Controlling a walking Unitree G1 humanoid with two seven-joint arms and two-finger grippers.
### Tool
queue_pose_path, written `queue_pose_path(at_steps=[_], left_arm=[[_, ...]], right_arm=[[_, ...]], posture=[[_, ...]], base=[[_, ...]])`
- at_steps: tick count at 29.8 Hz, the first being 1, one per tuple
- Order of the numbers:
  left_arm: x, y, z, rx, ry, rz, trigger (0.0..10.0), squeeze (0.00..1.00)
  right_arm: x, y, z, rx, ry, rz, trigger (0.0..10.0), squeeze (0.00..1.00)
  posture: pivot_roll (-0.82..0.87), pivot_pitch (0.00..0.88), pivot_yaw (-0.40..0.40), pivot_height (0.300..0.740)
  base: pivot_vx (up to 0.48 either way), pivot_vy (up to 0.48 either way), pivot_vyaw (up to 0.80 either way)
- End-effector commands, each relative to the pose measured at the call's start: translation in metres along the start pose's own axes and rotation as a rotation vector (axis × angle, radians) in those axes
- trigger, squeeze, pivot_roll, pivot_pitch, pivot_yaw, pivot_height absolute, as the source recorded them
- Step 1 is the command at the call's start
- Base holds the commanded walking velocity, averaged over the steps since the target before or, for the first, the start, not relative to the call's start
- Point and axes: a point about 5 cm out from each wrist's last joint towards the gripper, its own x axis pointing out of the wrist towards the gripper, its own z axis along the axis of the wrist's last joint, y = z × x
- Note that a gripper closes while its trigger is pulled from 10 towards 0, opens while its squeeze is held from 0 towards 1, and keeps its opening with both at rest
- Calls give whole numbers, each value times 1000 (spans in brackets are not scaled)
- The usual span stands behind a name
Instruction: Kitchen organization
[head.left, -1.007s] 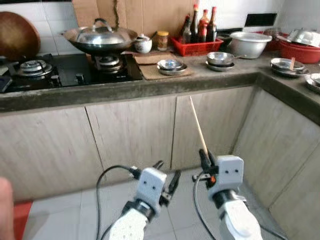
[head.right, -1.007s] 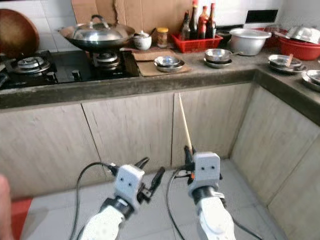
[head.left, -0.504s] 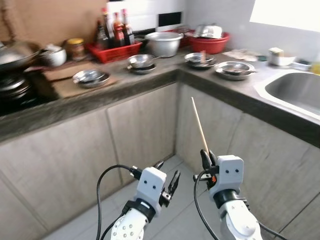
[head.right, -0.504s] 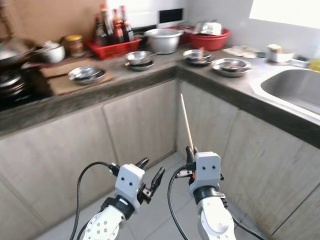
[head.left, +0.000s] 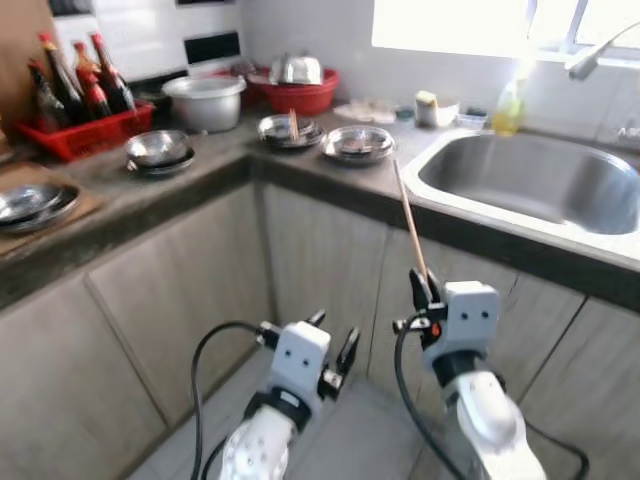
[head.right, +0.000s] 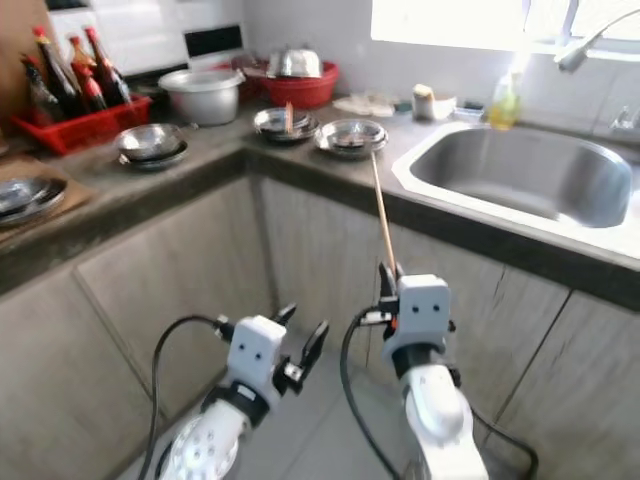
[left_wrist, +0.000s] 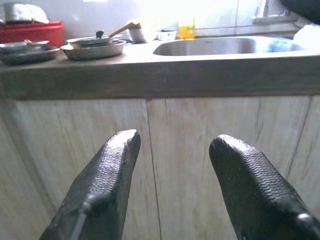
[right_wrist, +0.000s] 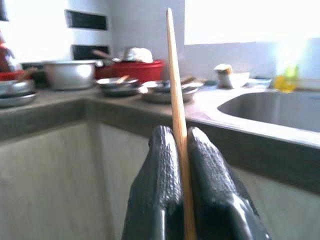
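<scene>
One wooden chopstick (head.left: 411, 225) stands nearly upright, pinched at its lower end between the two pressed-together fingers of the right gripper (head.left: 417, 292), its tip rising in front of the counter edge by the steel sink (head.left: 520, 180). The left gripper (head.left: 333, 345) hangs low before the cabinet doors (left_wrist: 150, 165), its two fingers spread and holding nothing. On the counter sit three stacks of steel dishes near the corner (one with a stick lying in it), a red basin (head.left: 296, 95) and one grey pot (head.left: 203, 100).

steel sink (head.left: 520, 180) | red basket (head.left: 75, 130) | wood cabinet doors (head.left: 320, 260)
</scene>
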Motion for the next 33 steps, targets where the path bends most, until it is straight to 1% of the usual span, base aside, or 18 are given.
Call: queue_pose_path(at_steps=[1,4,5,10,14,17,19,22,25,30,32,33], left_arm=[[4,-7,7,-13,-21,-22,10000,0],[6,-5,9,-11,-29,-18,10000,0],[7,-2,10,-5,-34,-8,10000,0],[12,5,13,0,-45,11,10000,0],[13,6,14,5,-49,11,10000,0],[14,8,14,8,-49,17,10000,0],[14,8,14,10,-48,19,10000,0],[17,17,13,11,-48,61,10000,0],[18,18,14,13,-53,64,10000,0],[20,18,14,14,-56,61,10000,0],[21,16,15,12,-60,55,10000,0],[21,15,15,12,-61,54,10000,0]], right_arm=[[3,-10,5,-40,-8,-23,10000,0],[8,-16,9,-69,-16,-34,10000,0],[10,-19,10,-85,-15,-37,10000,0],[13,-26,9,-118,-3,-44,10000,0],[15,-27,10,-132,1,-38,10000,0],[21,-29,13,-160,-1,-16,10000,0],[22,-30,14,-158,-2,-14,10000,0],[29,-31,21,-173,-10,2,10000,0],[33,-31,25,-185,-18,12,10000,0],[38,-29,31,-176,-35,41,10000,0],[42,-29,35,-204,-47,65,10000,0],[43,-29,35,-210,-49,68,10000,0]], posture=[[-5,0,-32,740],[-7,0,-32,740],[-7,0,-32,740],[-8,0,-33,740],[-8,0,-33,740],[-8,0,-36,740],[-8,0,-36,740],[-8,0,-39,740],[-7,0,-40,740],[-9,0,-40,740],[-11,0,-40,740],[-11,0,-41,740]], base=[[296,0,-800],[295,0,-800],[292,0,-800],[295,0,-800],[296,0,-800],[295,0,0],[296,0,0],[295,0,0],[296,0,0],[295,0,0],[294,0,0],[296,0,800]])
